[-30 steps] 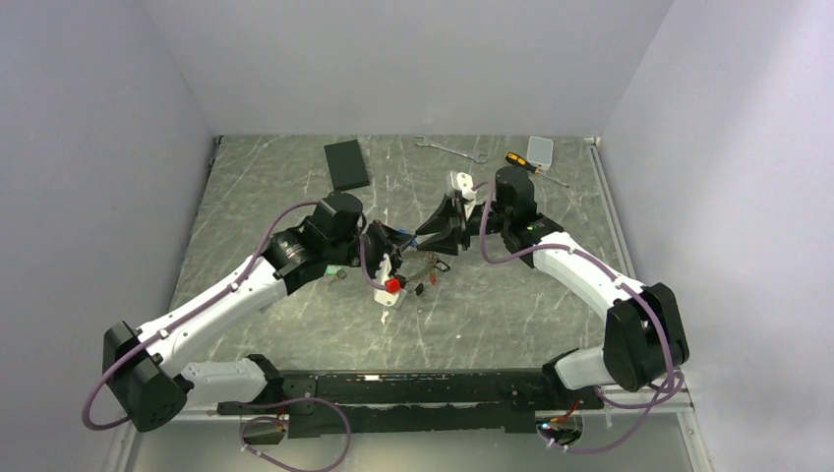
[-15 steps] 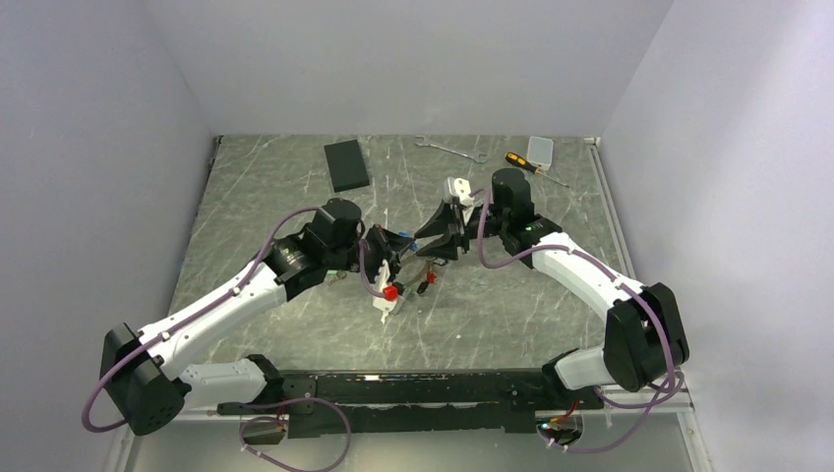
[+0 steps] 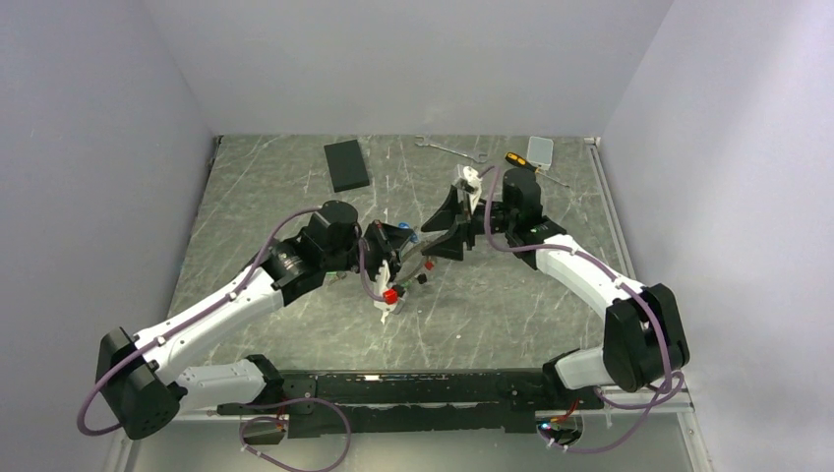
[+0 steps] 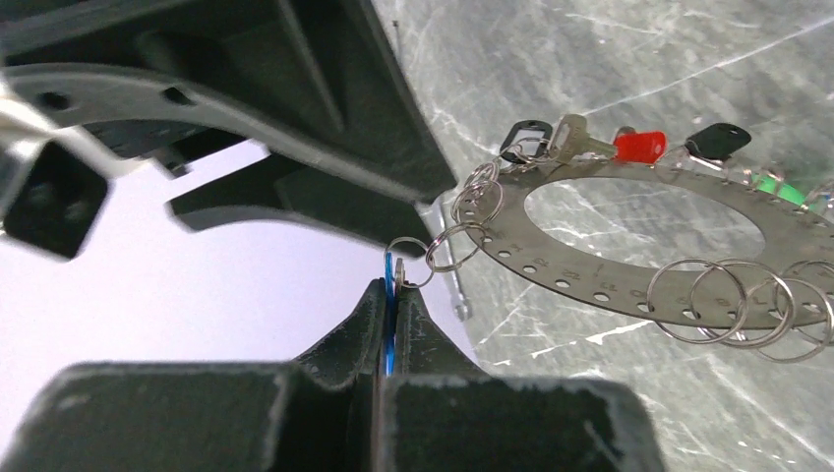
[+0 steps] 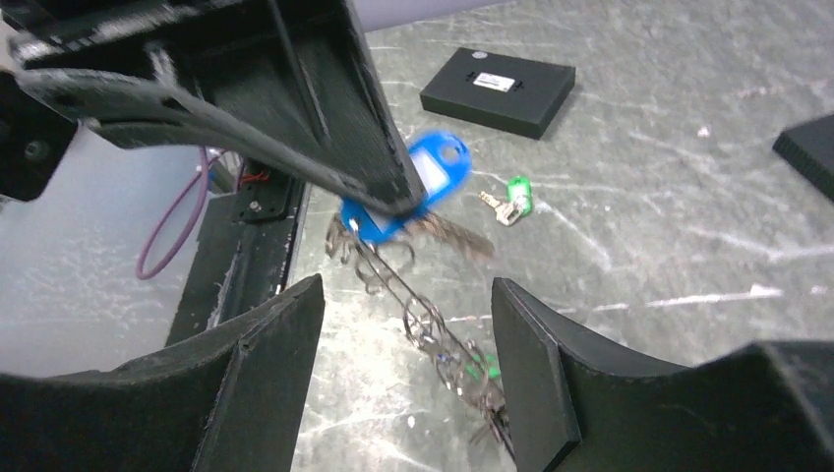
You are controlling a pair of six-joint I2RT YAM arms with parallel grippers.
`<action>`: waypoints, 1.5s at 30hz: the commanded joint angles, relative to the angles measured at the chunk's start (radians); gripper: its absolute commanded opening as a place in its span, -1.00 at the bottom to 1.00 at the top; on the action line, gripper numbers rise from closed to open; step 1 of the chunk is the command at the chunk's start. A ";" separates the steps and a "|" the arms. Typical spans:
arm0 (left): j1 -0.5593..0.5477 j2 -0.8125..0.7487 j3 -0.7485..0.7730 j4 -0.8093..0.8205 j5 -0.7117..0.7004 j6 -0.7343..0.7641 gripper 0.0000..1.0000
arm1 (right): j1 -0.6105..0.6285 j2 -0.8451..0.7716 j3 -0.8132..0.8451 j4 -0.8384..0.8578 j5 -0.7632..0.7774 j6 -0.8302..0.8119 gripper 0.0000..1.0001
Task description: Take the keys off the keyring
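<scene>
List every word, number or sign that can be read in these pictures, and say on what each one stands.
No text is readable.
White label on the black box: there is print, but it is too small to read.
Small marks beside the holes of the keyring: too blurred to read.
Nothing else shows any writing.

Left arm (image 3: pixel 226 300) stretched forward and inward, wrist raised. Left claw (image 4: pixel 391 291) closed tight, fingertips pinching the blue-tagged key (image 4: pixel 388 329) edge-on.

Right arm (image 3: pixel 590 277) bent at the elbow, forearm reaching inward toward centre, wrist raised. Right claw (image 5: pixel 405 295) jaws spread wide, nothing gripped between them.

The two claws face each other, tips near. Cannot tell whether they touch.
</scene>
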 commanded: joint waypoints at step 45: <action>-0.022 0.042 0.190 -0.179 -0.157 -0.237 -0.59 | 0.071 0.028 0.069 0.075 0.136 0.081 -1.00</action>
